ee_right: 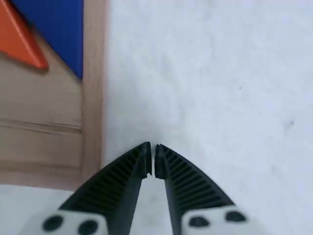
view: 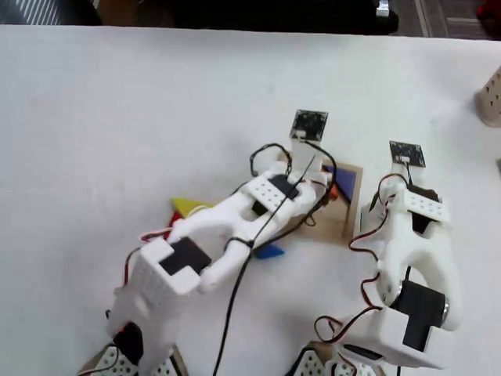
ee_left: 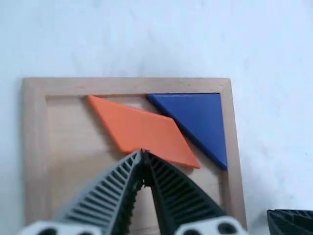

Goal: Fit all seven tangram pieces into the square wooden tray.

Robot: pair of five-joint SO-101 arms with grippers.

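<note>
The square wooden tray (ee_left: 127, 84) holds an orange parallelogram (ee_left: 142, 129) and, against it in a corner, a blue triangle (ee_left: 198, 115). My left gripper (ee_left: 144, 157) is shut and empty, its tips at the parallelogram's near edge over the tray floor. My right gripper (ee_right: 151, 152) is shut and empty too, low over the white table just outside the tray's rim (ee_right: 93, 98). In the high view, the left arm covers most of the tray (view: 354, 205). Outside it lie a yellow piece (view: 188, 206), a red piece (view: 174, 220) and a small blue piece (view: 270, 251).
The loose pieces lie under and beside the left arm, left of the tray. A pale perforated object (view: 491, 98) stands at the table's far right edge. A dark part (ee_left: 291, 223) sits beside the tray in the left wrist view.
</note>
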